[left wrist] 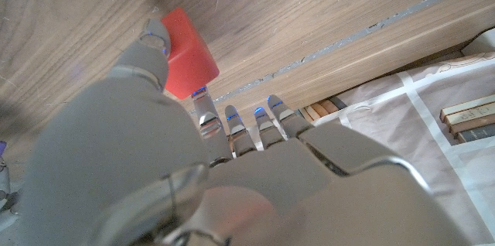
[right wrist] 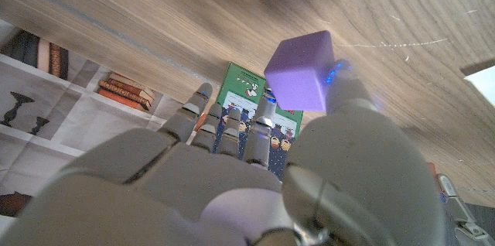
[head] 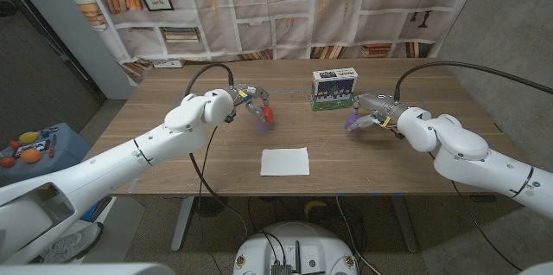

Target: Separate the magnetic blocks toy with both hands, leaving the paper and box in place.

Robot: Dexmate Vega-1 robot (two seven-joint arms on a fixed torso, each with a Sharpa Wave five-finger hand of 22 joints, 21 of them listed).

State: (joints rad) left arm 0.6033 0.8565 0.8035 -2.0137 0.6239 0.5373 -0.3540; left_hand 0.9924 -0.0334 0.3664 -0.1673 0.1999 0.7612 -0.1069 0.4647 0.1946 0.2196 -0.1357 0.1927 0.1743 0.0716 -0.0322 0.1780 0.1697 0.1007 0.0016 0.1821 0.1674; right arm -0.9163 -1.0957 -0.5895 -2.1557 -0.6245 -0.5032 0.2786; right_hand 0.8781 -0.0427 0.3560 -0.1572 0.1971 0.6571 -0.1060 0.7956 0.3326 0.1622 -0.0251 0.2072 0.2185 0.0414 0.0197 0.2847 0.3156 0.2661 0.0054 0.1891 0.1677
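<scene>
1. Left hand (head: 251, 100) pinches red block (head: 267, 116) above the surface (head: 173, 163), behind paper's left edge.
2. Right hand (head: 370, 111) pinches purple block (head: 352, 123), beside box (head: 334, 88).
3. Blocks are apart; advice: lower each gently, clear of paper and box.

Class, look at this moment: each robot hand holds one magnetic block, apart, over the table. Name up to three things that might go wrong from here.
1. The red block seems pinched only by fingertips of the left hand; it might slip and fall.
2. The purple block sits at the fingertips of the right hand close to the box; a stray move could nudge the box.
3. If the hands drift together, the magnets may rejoin, perhaps over the paper.
</scene>
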